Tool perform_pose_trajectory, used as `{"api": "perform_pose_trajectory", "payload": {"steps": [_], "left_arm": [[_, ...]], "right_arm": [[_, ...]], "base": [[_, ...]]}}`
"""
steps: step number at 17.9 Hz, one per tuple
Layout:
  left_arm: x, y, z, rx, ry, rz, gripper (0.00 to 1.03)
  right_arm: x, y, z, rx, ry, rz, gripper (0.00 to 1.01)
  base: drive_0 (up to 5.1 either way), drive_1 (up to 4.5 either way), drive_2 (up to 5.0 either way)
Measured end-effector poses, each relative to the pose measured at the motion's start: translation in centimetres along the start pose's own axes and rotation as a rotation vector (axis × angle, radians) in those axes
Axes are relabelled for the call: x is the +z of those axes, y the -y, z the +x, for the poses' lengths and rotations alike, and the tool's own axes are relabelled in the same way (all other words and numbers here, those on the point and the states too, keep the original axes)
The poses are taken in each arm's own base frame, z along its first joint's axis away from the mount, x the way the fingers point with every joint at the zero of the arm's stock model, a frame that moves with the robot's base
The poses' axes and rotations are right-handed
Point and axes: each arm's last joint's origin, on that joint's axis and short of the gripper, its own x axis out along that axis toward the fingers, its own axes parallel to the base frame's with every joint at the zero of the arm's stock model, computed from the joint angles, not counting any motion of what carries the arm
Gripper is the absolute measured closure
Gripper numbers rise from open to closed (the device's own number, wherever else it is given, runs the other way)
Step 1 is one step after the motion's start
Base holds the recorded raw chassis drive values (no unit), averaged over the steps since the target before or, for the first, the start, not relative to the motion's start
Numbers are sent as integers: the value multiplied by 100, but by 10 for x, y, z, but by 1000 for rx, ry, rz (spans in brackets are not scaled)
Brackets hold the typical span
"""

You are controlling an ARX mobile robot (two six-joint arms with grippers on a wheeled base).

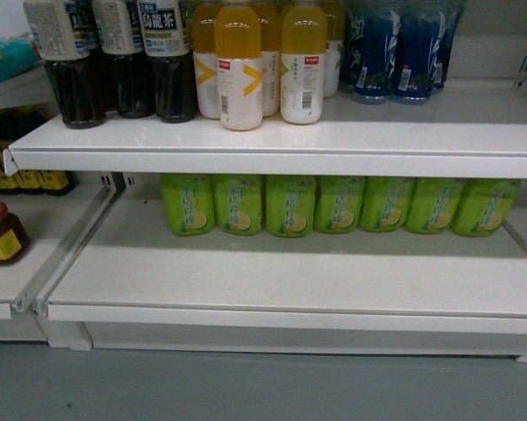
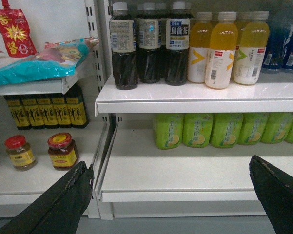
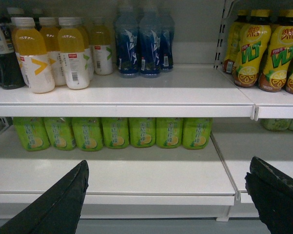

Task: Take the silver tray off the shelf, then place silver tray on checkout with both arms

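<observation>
Head view first: two white shelf boards face us, the upper shelf [image 1: 333,140] carrying three dark tea bottles [image 1: 123,61] at its left end, four or so orange juice bottles [image 1: 272,61] in the middle and blue bottles [image 1: 395,48] toward the right, all set back from the front lip. Below, seven green drink bottles [image 1: 333,204] line the back edge of the lower shelf [image 1: 289,281], its whole front half bare. A red-lidded jar [image 1: 0,232] sits on the neighbouring bay at left. No silver tray shows anywhere here, and no arm either. Over to the left wrist camera: the left gripper [image 2: 170,195] is spread wide, one black finger [image 2: 63,200] at the bottom left and the other at the bottom right, nothing between them, touching nothing, the lower shelf's front lip straight ahead. Two jars [image 2: 62,150] and five dark sauce bottles [image 2: 48,111] stand in the left bay, snack bags [image 2: 39,61] above. No tray in sight. Right wrist camera now: the right gripper [image 3: 168,195] is equally agape and empty, fingers [image 3: 58,204] framing the lower shelf's front edge; seven green bottles behind, three blue above, yellow lemon-tea bottles [image 3: 263,53] in the right bay. Again, the tray cannot be found.
</observation>
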Motion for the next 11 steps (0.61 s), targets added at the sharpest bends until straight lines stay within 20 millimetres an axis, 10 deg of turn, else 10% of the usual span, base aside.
{"api": "perform_pose_trajectory", "payload": {"steps": [11], "left_arm": [[0,0,0,0,0,0,5]], "right_arm": [[0,0,0,0,0,0,3]], "base": [[0,0,0]]}}
